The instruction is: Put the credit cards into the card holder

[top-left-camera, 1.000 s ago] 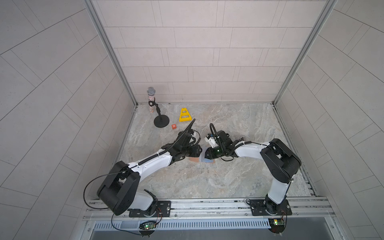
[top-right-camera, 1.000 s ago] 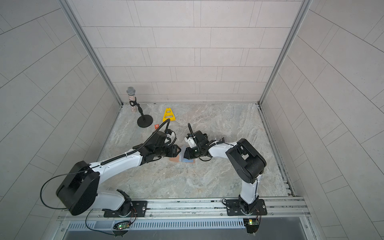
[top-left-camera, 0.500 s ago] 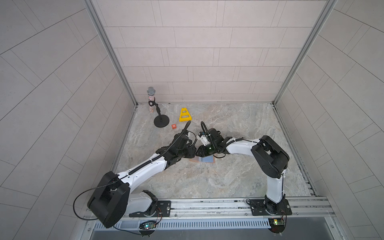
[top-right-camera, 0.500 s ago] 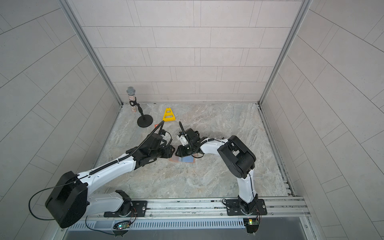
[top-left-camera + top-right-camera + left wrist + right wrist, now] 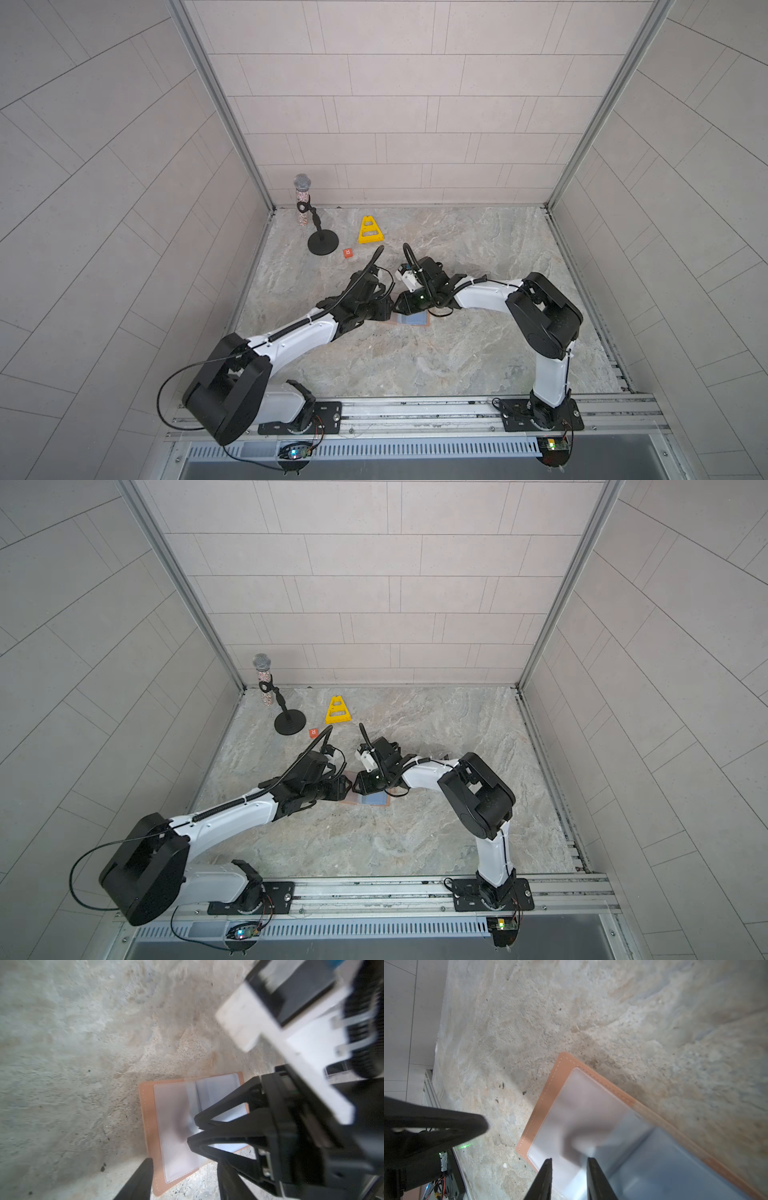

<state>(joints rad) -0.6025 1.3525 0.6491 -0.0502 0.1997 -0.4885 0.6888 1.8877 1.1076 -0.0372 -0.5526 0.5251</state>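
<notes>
Marbled tabletop (image 5: 415, 365), tan card holder (image 5: 412, 320) lay open mid-frame, clear sleeves (image 5: 176, 1113) inside, left gripper (image 5: 185, 1163) spread, right gripper (image 5: 570, 1160) barely parted.

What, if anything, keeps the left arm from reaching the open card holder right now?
Probably little, so likely yes: the left gripper, open and empty, hangs right at a corner of the card holder. The right gripper sits over its middle, so only that part looks crowded.
</notes>
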